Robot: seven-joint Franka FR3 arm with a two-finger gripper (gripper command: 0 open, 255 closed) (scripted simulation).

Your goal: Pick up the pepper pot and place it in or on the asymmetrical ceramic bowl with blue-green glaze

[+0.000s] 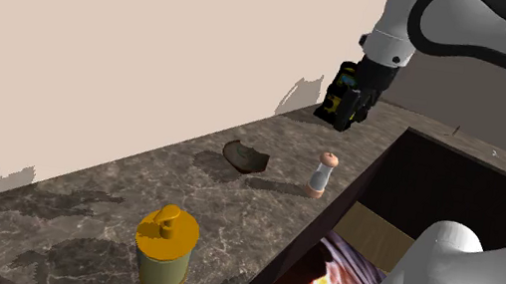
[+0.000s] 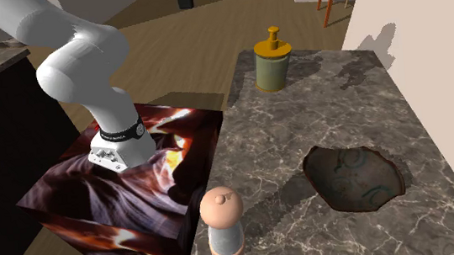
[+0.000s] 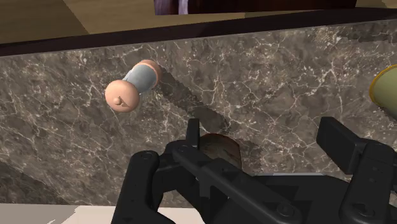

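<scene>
The gripper (image 1: 333,114) hangs above the desk (image 1: 72,208), its fingers (image 3: 340,145) spread wide apart and gripping nothing. The pepper pot (image 1: 322,174) stands upright on the desk near its edge. It is close to the bowl (image 1: 244,155) but not touching it.

Gripper (image 3: 261,137) is seen with its fingers spread wide, nothing clasped. Pepper pot (image 3: 132,86), pale body with a pinkish knobbed cap, is noted on the dark veined counter (image 3: 267,76), well apart from the fingers. Brown bowl (image 3: 219,147) is partly hidden behind one finger. A yellow-topped jar (image 3: 385,92) is cut off at the frame edge.
</scene>
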